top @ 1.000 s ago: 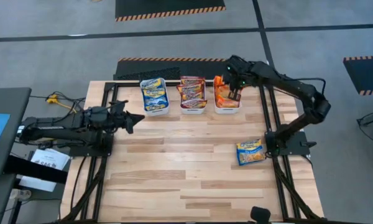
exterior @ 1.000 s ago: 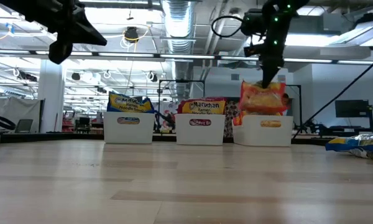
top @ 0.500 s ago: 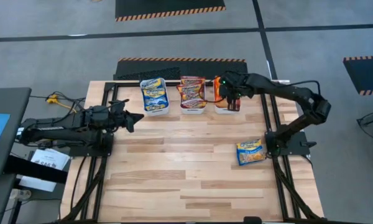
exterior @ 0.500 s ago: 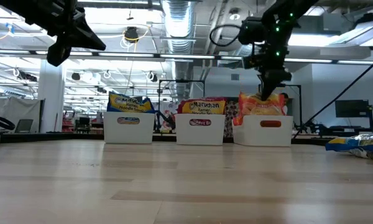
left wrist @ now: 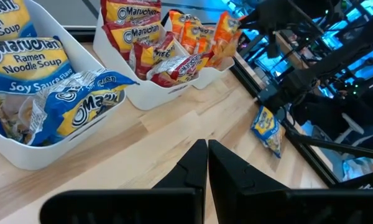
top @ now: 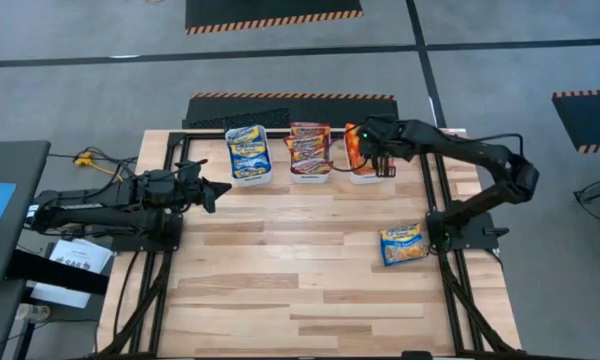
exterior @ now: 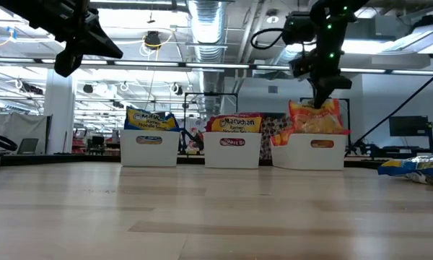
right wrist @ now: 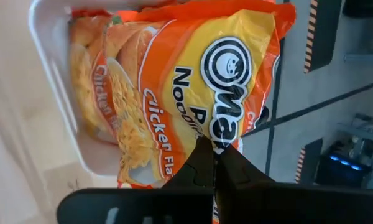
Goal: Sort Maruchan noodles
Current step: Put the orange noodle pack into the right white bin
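Three white bins stand in a row at the table's far edge. The left bin holds blue packets, the middle bin maroon ones, and the right bin orange ones. My right gripper hangs over the right bin, shut on an orange noodle packet that stands in that bin. One blue packet lies flat on the table near the right edge. My left gripper is shut and hovers above the table's left side, touching nothing. My right gripper pinches the orange packet by its top edge between the two fingers, coming from above and pointing down. The packet hangs upright below the fingers, with its lower part inside the right bin among the other orange packets.
Bare wood spreads across the middle and near side of the table. Black frame rails run along the left and right sides. The right arm's base stands beside the lone blue packet.
My right gripper has moved down and toward the near edge, lowering the orange packet into the right bin. It then shifted slightly toward the table's right edge, staying shut on the packet. The left arm kept still.
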